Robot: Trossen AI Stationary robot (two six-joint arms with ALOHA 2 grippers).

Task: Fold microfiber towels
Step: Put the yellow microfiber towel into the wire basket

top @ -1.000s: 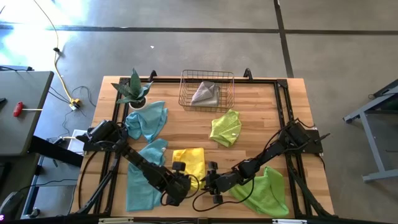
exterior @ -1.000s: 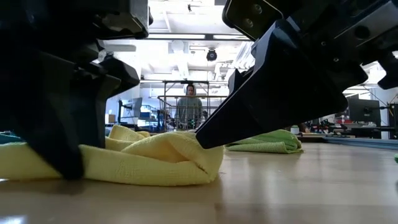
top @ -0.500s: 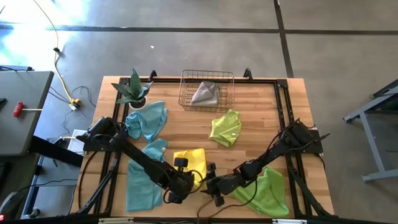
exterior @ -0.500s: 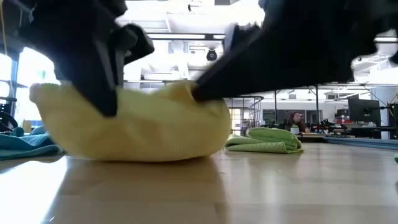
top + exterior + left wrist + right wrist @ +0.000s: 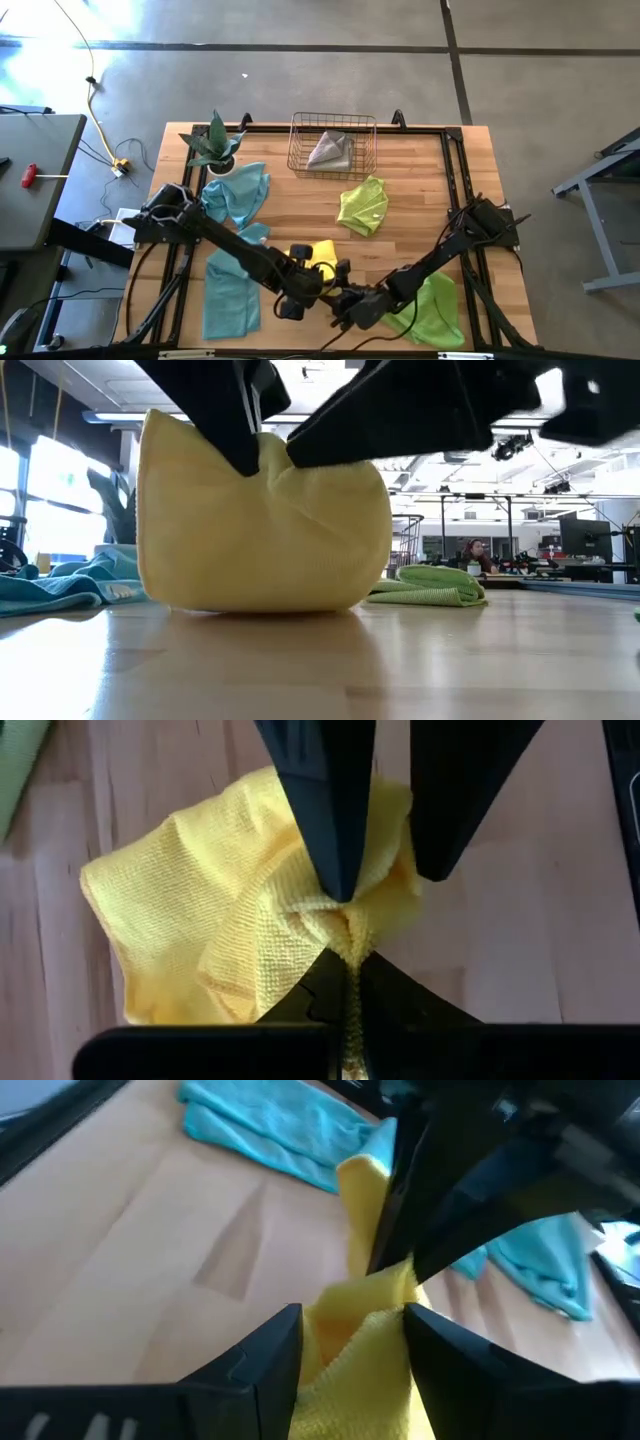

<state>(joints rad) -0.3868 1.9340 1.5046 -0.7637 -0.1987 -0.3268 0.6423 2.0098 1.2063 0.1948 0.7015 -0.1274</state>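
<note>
High view, going left to right: a long teal towel point(image 5: 228, 290) lies flat near the left front edge of the surface point(image 5: 420, 170), with a second teal towel point(image 5: 238, 192) bunched farther back beside the potted plant point(image 5: 214, 144). The yellow towel point(image 5: 318, 254) sits at the front middle, gathered into a lump and partly raised off the wood; in the low view its bottom edge touches the surface while its top is drawn up. The left hand point(image 5: 352, 970) is clamped on a pinch of that yellow cloth, fingers together with the fabric puckered between them. The right hand point(image 5: 352, 1342) is just beside it, with yellow cloth lying between its spread fingers; whether it actually grips I cannot tell. Farther back stands a wire basket point(image 5: 333, 146) with a grey towel point(image 5: 331, 150) inside, then a lime towel point(image 5: 364, 205) mid-surface, and another lime towel point(image 5: 430, 308) at the right front under the right arm.

The cloth looks light, soft and floppy; it sags and bunches from any single pinch, so it probably needs holding at two corners along one edge to hang flat. The nap looks grippy, not slippery, and nothing here is fragile.
</note>
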